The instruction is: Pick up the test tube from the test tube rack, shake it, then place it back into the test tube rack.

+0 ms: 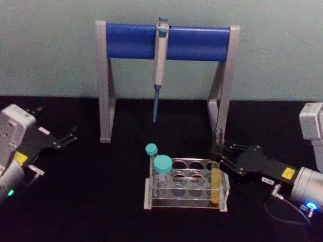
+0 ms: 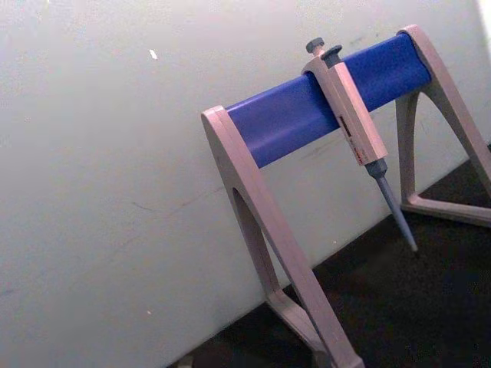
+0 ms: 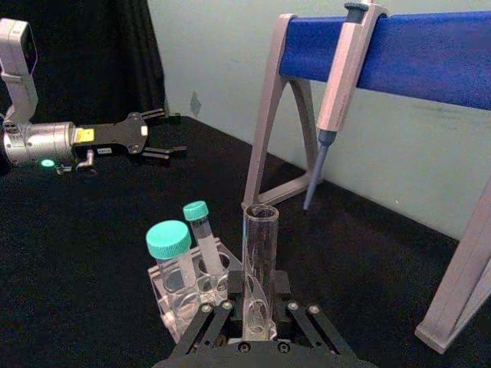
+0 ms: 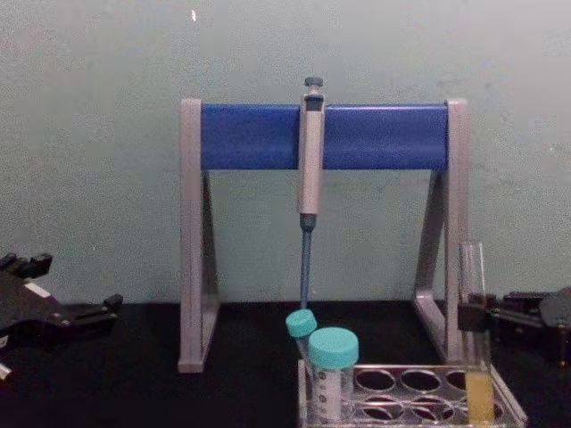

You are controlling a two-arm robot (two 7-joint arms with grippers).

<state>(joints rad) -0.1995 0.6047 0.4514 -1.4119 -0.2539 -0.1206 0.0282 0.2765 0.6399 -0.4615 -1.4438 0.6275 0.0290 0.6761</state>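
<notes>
The test tube (image 1: 216, 184), clear and uncapped with yellow-orange liquid in its lower part, stands upright in the right end hole of the test tube rack (image 1: 149, 194). My right gripper (image 1: 218, 157) reaches in from the right and is shut on the tube's upper part. In the right wrist view the test tube (image 3: 259, 253) rises between the two black pads (image 3: 236, 282), which press its sides. The chest view shows the test tube (image 4: 472, 276) with the right gripper (image 4: 477, 314) at mid-height. My left gripper (image 1: 70, 137) rests open at the far left, away from the rack.
Two teal-capped tubes (image 1: 162, 165) stand in the rack's left end. Behind the rack is the grey-and-blue pipette stand (image 1: 166, 42) with a pipette (image 1: 160, 66) hanging from its bar. The stand's right leg (image 1: 219, 111) is just behind the right gripper.
</notes>
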